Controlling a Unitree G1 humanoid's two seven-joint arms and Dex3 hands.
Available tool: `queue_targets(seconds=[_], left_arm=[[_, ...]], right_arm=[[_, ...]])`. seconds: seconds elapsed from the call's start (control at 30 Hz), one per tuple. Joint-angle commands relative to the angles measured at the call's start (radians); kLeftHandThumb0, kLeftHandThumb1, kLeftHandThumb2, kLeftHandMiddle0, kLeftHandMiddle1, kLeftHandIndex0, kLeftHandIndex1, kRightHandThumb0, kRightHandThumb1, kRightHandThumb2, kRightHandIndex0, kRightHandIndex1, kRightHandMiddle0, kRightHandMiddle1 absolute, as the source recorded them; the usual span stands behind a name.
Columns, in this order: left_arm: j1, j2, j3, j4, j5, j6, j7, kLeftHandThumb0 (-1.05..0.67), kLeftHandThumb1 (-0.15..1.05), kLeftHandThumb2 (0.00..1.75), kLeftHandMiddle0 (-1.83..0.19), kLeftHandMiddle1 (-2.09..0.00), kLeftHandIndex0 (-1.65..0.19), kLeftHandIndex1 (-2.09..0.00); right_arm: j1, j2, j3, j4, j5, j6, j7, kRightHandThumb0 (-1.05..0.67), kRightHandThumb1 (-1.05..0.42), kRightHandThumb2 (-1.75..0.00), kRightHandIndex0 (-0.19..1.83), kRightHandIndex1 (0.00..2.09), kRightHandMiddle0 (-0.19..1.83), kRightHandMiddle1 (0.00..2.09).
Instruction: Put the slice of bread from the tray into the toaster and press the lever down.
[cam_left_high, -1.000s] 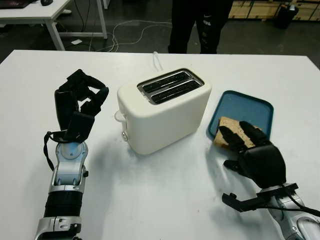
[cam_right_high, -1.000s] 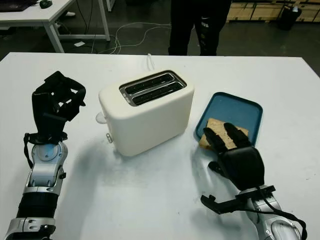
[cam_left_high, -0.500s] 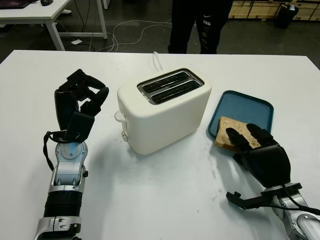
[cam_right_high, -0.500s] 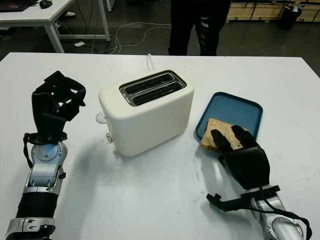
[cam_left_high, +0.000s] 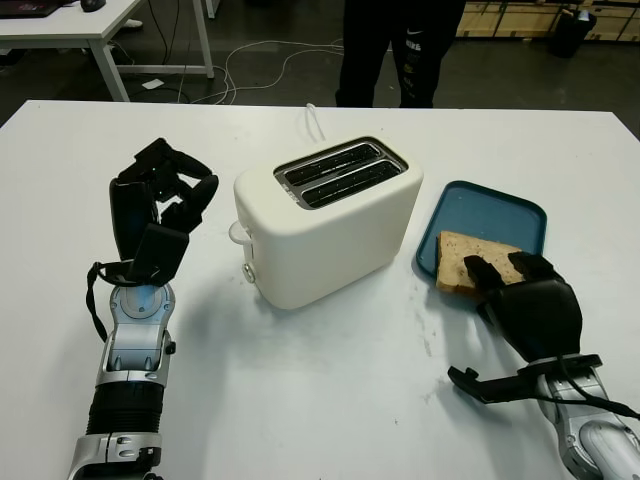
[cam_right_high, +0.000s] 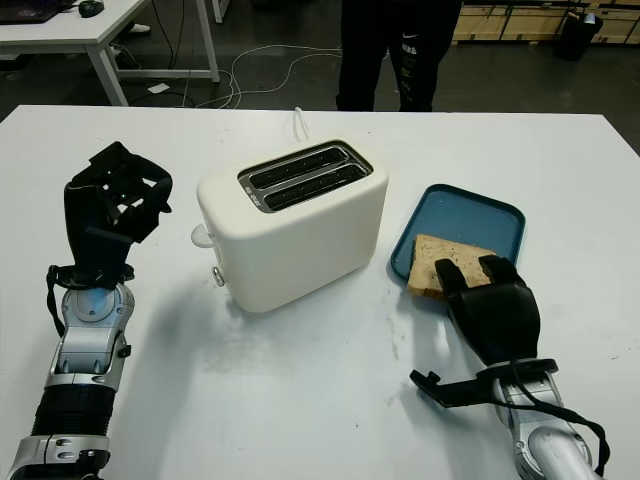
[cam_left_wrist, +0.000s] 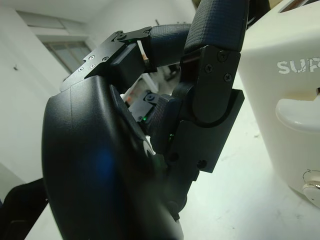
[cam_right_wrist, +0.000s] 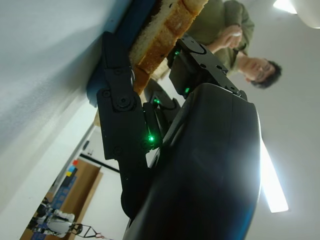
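Left eye view: my right hand (cam_left_high: 520, 300) closing on brown speckled bread (cam_left_high: 468, 262), not yet lifted; left hand (cam_left_high: 160, 195) clenched.

Black three-fingered hands, the left hand (cam_left_high: 158, 205) and right hand (cam_left_high: 527, 305), are carried on silver forearms looped with black cables.

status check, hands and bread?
Right robot hand closing on bread slice at the tray's near edge. Left robot hand curled, raised left of toaster. Slots clear.
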Motion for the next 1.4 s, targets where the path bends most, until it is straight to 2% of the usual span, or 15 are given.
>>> queue_targets(seconds=[0.0, 0.03, 0.1, 0.2, 0.33, 0.43, 0.6, 0.73, 0.83, 0.93, 1.0, 1.17, 1.37], left_arm=[[0.01, 0.007, 0.002, -0.001, -0.002, -0.02, -0.002, -1.0, 0.92, 0.23, -0.91, -1.57, -0.78, -1.33], [0.01, 0.008, 0.002, -0.001, 0.0, -0.02, -0.001, -1.0, 0.92, 0.23, -0.91, -1.57, -0.78, -1.33], [0.01, 0.007, 0.002, -0.002, 0.0, -0.019, -0.001, -1.0, 0.92, 0.23, -0.91, -1.57, -0.78, -1.33], [0.011, 0.008, 0.002, -0.001, 0.0, -0.021, -0.002, -1.0, 0.92, 0.23, -0.9, -1.57, -0.78, -1.32], [0.012, 0.008, 0.002, -0.002, 0.001, -0.018, 0.0, -1.0, 0.92, 0.23, -0.9, -1.57, -0.78, -1.32], [0.012, 0.005, 0.003, -0.004, -0.003, -0.014, -0.001, -1.0, 0.92, 0.22, -0.9, -1.57, -0.78, -1.32], [0.012, 0.005, 0.002, -0.007, 0.0, -0.01, 0.001, -0.99, 0.92, 0.22, -0.91, -1.57, -0.78, -1.33], [0.012, 0.005, 0.003, -0.004, 0.0, -0.014, 0.002, -0.99, 0.92, 0.22, -0.91, -1.58, -0.77, -1.34], [0.012, 0.004, 0.003, -0.002, -0.001, -0.016, 0.001, -0.98, 0.92, 0.22, -0.91, -1.57, -0.78, -1.34], [0.012, 0.002, 0.002, -0.007, 0.001, -0.008, 0.004, -0.99, 0.92, 0.22, -0.91, -1.57, -0.78, -1.34], [0.011, 0.002, 0.001, -0.007, 0.002, -0.011, 0.004, -0.98, 0.92, 0.22, -0.91, -1.57, -0.78, -1.33], [0.011, 0.002, 0.001, -0.014, 0.006, -0.001, 0.006, -1.0, 0.92, 0.23, -0.9, -1.57, -0.78, -1.34], [0.009, 0.003, 0.002, -0.012, 0.006, -0.001, 0.006, -0.99, 0.92, 0.23, -0.89, -1.58, -0.78, -1.34]], right_arm=[[-0.006, -0.005, 0.014, 0.036, 0.012, -0.017, -0.038, -0.5, -0.92, -0.12, 0.64, 1.67, 0.46, 1.44], [-0.011, -0.008, 0.019, 0.048, 0.013, -0.025, -0.059, -0.48, -0.92, -0.15, 0.74, 1.72, 0.46, 1.62], [-0.017, -0.014, 0.024, 0.064, 0.03, -0.05, -0.087, -0.46, -0.92, -0.23, 0.85, 1.74, 0.49, 1.71], [-0.018, -0.03, 0.02, 0.066, 0.082, -0.109, -0.105, -0.46, -0.92, -0.35, 0.99, 1.74, 0.53, 1.74], [-0.018, -0.043, 0.015, 0.061, 0.114, -0.137, -0.107, -0.5, -0.92, -0.42, 1.05, 1.75, 0.56, 1.75], [-0.021, -0.05, 0.006, 0.057, 0.138, -0.164, -0.131, -0.49, -0.92, -0.43, 1.05, 1.75, 0.56, 1.75], [-0.044, -0.064, -0.014, 0.074, 0.173, -0.219, -0.209, -0.45, -0.92, -0.35, 1.0, 1.75, 0.53, 1.75], [-0.078, -0.088, -0.046, 0.065, 0.18, -0.226, -0.216, -0.43, -0.92, -0.38, 0.97, 1.75, 0.51, 1.75], [-0.112, -0.1, -0.081, 0.069, 0.208, -0.239, -0.223, -0.42, -0.92, -0.33, 0.96, 1.75, 0.52, 1.75], [-0.151, -0.125, -0.107, 0.071, 0.234, -0.254, -0.201, -0.4, -0.92, -0.35, 0.94, 1.75, 0.52, 1.75], [-0.179, -0.138, -0.12, 0.07, 0.253, -0.243, -0.139, -0.39, -0.92, -0.31, 0.94, 1.75, 0.52, 1.75], [-0.235, -0.151, -0.143, 0.067, 0.287, -0.211, 0.01, -0.42, -0.92, -0.36, 0.94, 1.75, 0.52, 1.75], [-0.358, -0.176, -0.181, 0.14, 0.377, -0.262, 0.045, -0.4, -0.92, -0.27, 0.95, 1.75, 0.55, 1.75]])
